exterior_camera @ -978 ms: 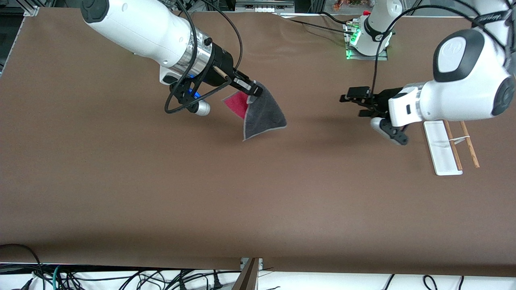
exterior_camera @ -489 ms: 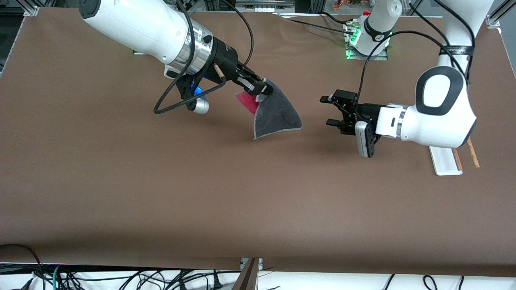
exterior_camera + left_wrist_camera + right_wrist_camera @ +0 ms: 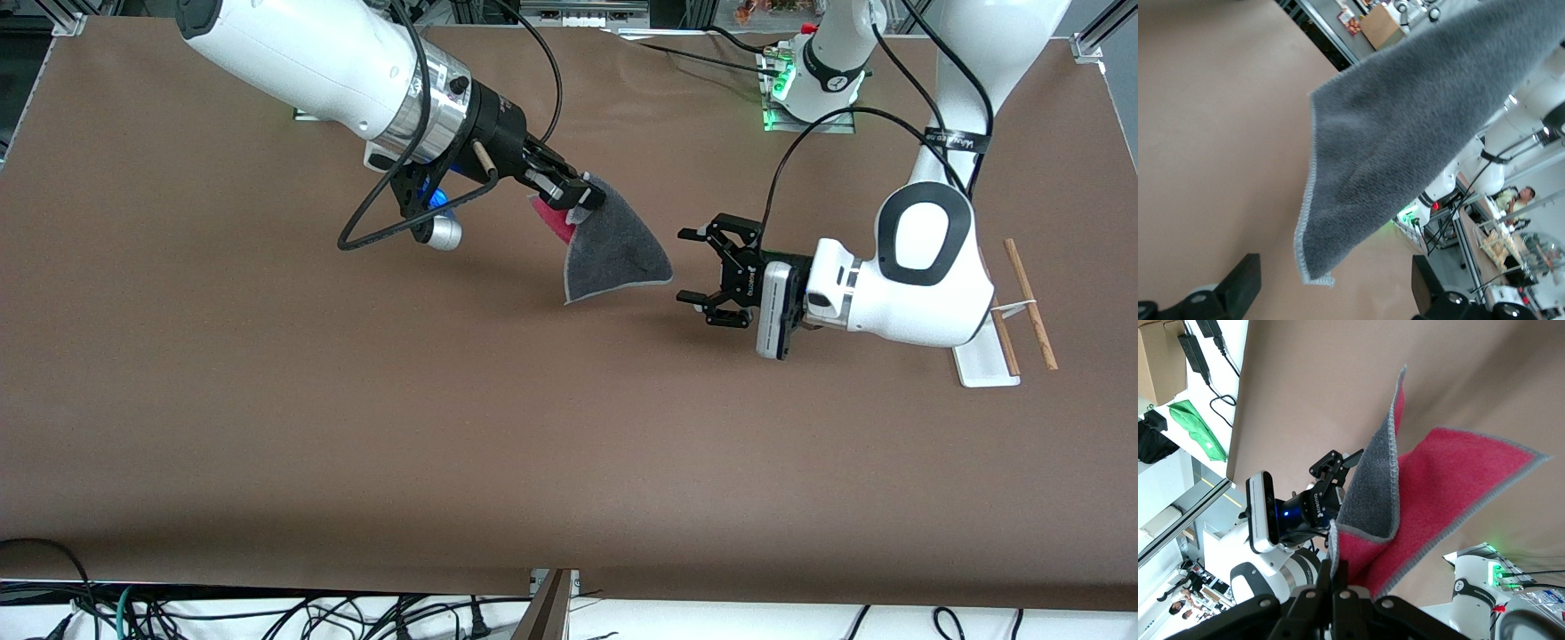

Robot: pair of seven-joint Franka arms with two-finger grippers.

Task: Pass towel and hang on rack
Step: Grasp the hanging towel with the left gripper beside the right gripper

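Note:
The towel [image 3: 613, 253] is dark grey with a light stitched edge and a red underside. It hangs above the table from my right gripper [image 3: 576, 197], which is shut on its top corner. The right wrist view shows the towel [image 3: 1451, 493] draping from the closed jaws of the right gripper [image 3: 1338, 577]. My left gripper [image 3: 692, 267] is open and level with the towel's lower corner, a short gap from it. In the left wrist view the towel [image 3: 1405, 133] hangs just ahead of the left gripper [image 3: 1335, 283], untouched. The rack [image 3: 987, 356] stands at the left arm's end of the table, partly hidden by the left arm.
The left arm's base [image 3: 805, 98], lit green, stands at the table's top edge with cables running from it. The table's front edge [image 3: 569, 578] has loose cables below it. My left gripper also shows in the right wrist view [image 3: 1331, 470].
My left arm has swung away from the rack toward the towel and turned its wrist, with the gripper open. My right gripper carried the towel a little toward the left arm.

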